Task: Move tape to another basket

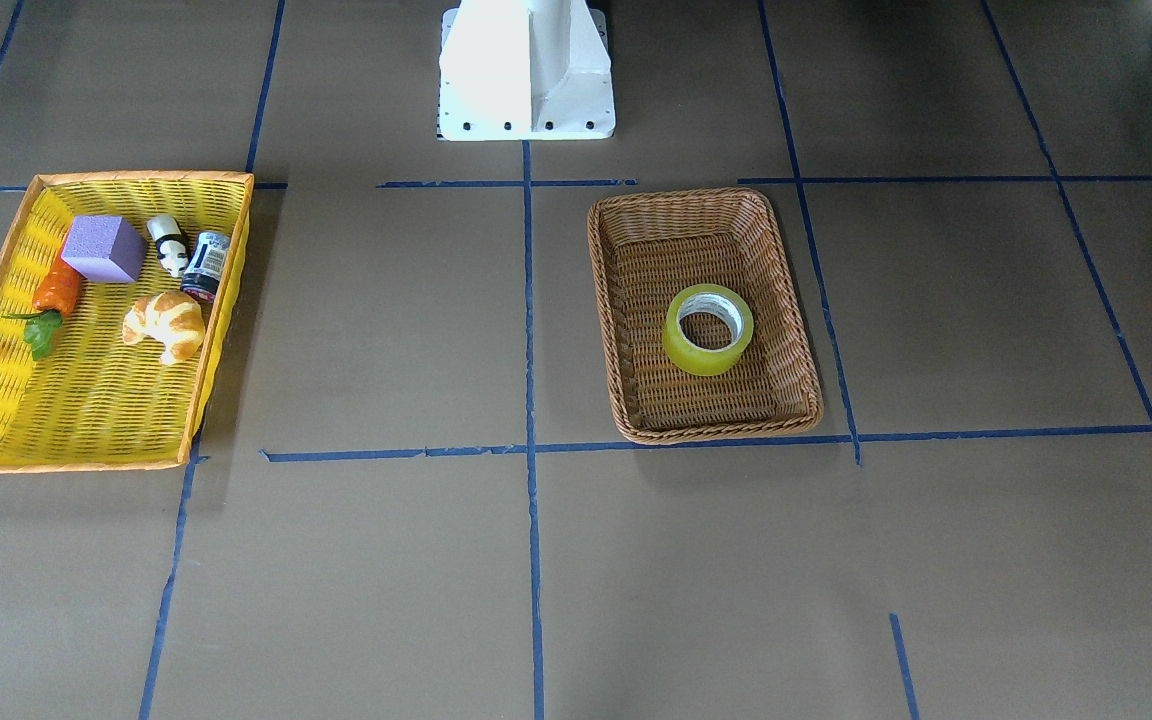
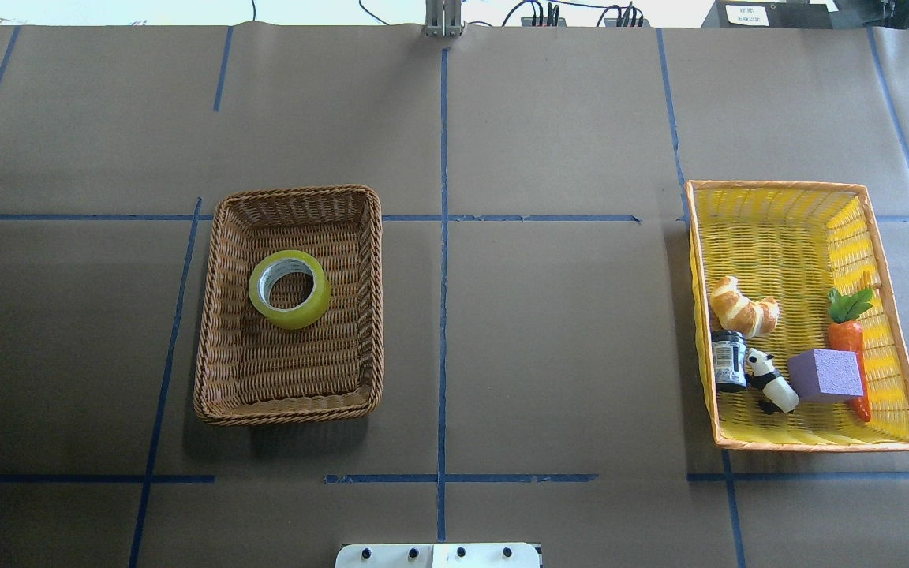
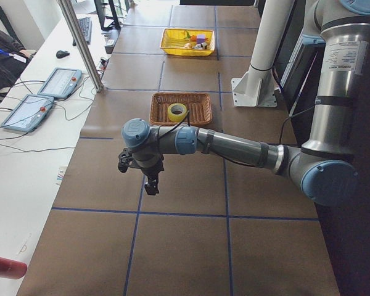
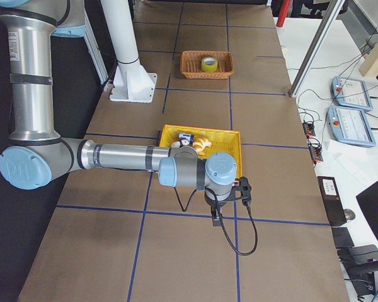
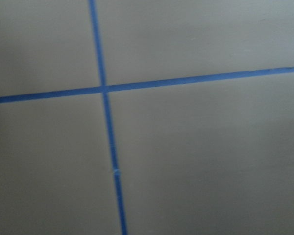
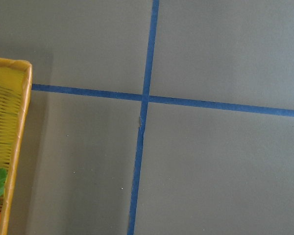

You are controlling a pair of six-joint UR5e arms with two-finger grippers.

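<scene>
- Lying flat with its open core facing up, the wide roll of translucent yellow packing tape (image 2: 289, 289) sits about mid-floor in the rectangular brown woven wicker basket (image 2: 210, 331), apart from all four walls.
- Brown basket is on the robot's left half of the brown paper-covered table (image 2: 549, 339), which is gridded with blue tape lines.
- Bright yellow woven basket with an orange rim (image 2: 778, 186) is well apart on the robot's right. It holds a croissant (image 2: 742, 305), dark jar (image 2: 729, 360), panda figure (image 2: 770, 383), purple foam cube (image 2: 825, 375) and toy carrot (image 2: 849, 339).
- Left gripper (image 3: 151, 185) hangs over bare table, well apart from the brown basket. Only the side view shows it, so I cannot tell whether its fingers are apart or together.
- Right gripper (image 4: 215, 217) hangs near the yellow basket's outer side. Finger state likewise cannot be told.
- Right wrist view shows that basket's corner and carrot leaves.
</scene>
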